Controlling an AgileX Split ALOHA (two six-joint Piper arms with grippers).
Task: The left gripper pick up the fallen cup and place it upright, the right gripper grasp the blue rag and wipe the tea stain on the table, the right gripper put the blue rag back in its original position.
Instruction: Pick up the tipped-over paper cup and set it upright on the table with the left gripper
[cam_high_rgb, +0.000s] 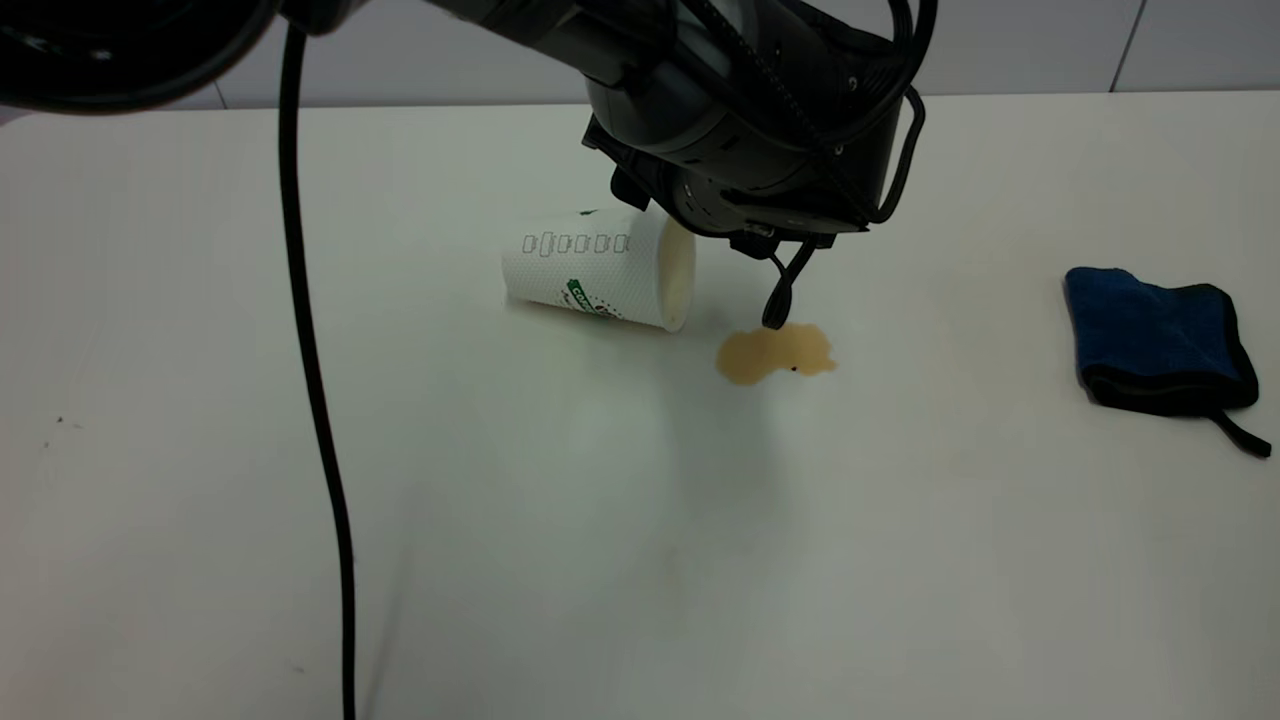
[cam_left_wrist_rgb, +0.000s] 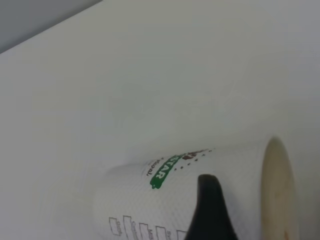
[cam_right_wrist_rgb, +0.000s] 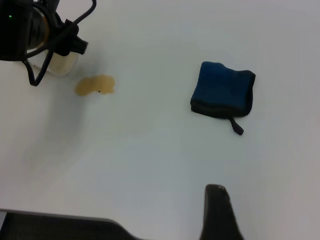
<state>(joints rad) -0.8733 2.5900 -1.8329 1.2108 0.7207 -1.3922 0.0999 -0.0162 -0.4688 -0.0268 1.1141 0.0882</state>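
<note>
Cup (cam_high_rgb: 600, 272) is lying on its side on the counter (cam_high_rgb: 620, 560), its cream mouth turned toward the tea stain (cam_high_rgb: 776, 354), which is sitting just beside that mouth; this is probably where the spill ran out, and the cup is not yet stood upright. Taking the cup as the landmark, the left arm is reaching down over it from behind and above, its bulky black wrist leaning forward so that it is hanging over the cup's mouth end and the near edge of the stain. Left gripper (cam_left_wrist_rgb: 210, 210) is showing only one slim black finger in its own wrist view, lying in front of the dimpled wall just beside the green banner; whether it is touching the wall, I cannot tell, but the gripper is parted wide, and nothing appears to be held. That low, forward-tilted pose looks like an approach for clasping the cup. Blue rag (cam_high_rgb: 1158, 340) is resting folded and untouched well apart from the cup, beyond the stain, its loop strap trailing away. Right gripper (cam_right_wrist_rgb: 219, 212) is waiting well clear of the cup, high over the counter near the rag, with one dark finger in view and its opening impossible to judge.
</note>
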